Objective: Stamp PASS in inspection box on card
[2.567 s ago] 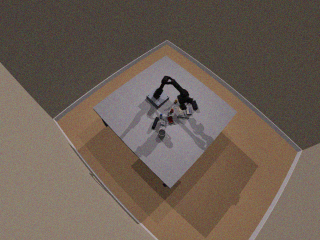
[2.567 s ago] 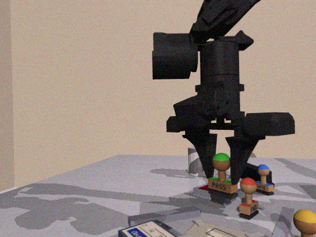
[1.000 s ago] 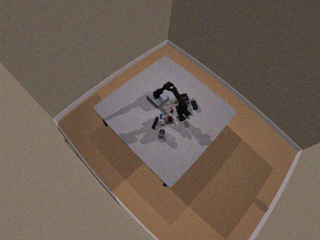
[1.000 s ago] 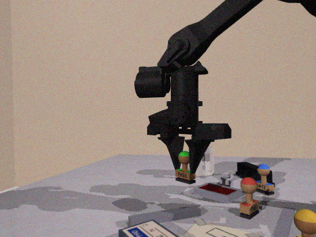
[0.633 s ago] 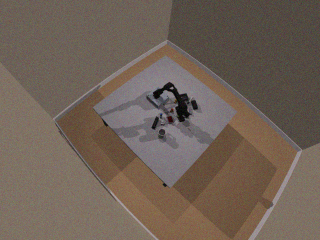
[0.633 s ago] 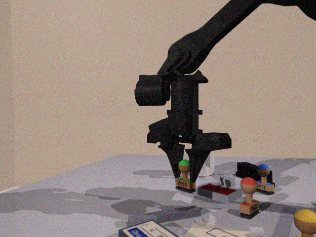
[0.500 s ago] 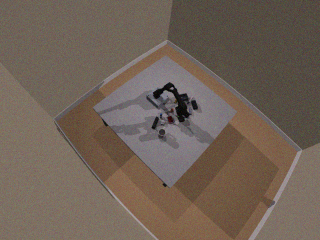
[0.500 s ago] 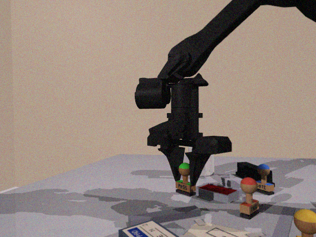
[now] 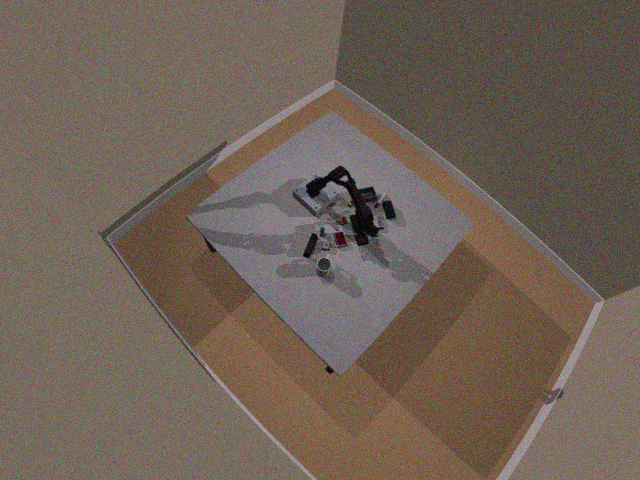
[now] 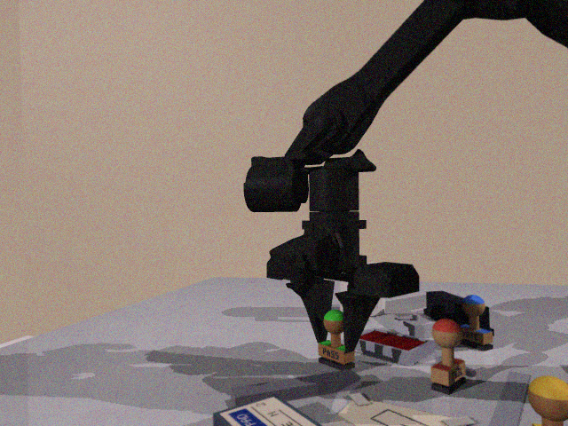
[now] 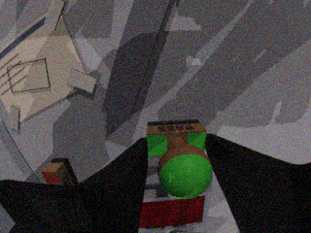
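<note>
My gripper (image 10: pixel 337 344) (image 11: pixel 177 142) is shut on the PASS stamp (image 10: pixel 335 355) (image 11: pixel 177 130), which has a green-topped knob and is upright. It is beside the red ink pad (image 9: pixel 339 238) (image 10: pixel 392 340) (image 11: pixel 172 213), not over it. The height of its dark underside above the bench is hard to tell. The card (image 10: pixel 349 415) (image 11: pixel 58 53) lies at the upper left in the wrist view, off to the side of the stamp. The outlined box (image 11: pixel 48 73) on it shows no print that I can make out.
A red-topped stamp (image 10: pixel 447 334) (image 11: pixel 51 176) stands near the pad. A blue-topped stamp (image 10: pixel 475 308) and a yellow-topped stamp (image 10: pixel 549 393) stand further right. A blue-labelled stamp pad (image 10: pixel 271 414) lies in front. A round cup (image 9: pixel 323 264) and a black block (image 9: pixel 310 245) are beyond the red pad.
</note>
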`<state>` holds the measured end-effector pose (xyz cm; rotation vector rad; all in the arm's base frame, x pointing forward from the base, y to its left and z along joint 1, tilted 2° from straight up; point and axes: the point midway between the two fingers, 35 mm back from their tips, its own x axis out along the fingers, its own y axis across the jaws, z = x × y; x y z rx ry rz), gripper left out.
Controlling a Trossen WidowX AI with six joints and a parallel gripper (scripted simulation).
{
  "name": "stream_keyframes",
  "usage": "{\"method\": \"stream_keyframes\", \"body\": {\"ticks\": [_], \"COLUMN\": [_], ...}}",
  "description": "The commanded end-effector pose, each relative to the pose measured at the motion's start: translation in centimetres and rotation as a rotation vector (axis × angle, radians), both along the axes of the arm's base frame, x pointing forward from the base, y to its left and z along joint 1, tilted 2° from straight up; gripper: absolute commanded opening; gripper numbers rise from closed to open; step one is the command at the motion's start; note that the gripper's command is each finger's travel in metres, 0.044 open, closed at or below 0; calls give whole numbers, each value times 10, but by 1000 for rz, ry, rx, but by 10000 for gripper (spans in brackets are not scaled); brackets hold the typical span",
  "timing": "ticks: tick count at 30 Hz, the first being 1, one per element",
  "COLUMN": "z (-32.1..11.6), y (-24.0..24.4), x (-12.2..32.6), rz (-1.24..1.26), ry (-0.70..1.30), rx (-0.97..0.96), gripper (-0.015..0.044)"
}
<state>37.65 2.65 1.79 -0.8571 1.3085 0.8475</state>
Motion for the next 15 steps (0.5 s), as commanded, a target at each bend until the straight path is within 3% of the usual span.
{"method": "stream_keyframes", "body": {"ticks": [1, 10, 15], "z": [0, 0, 23], "y": [0, 0, 0], "x": [0, 0, 2], "rz": [0, 0, 0], "ry": [0, 0, 1], "rx": [0, 0, 1], "gripper": [26, 258, 258]}}
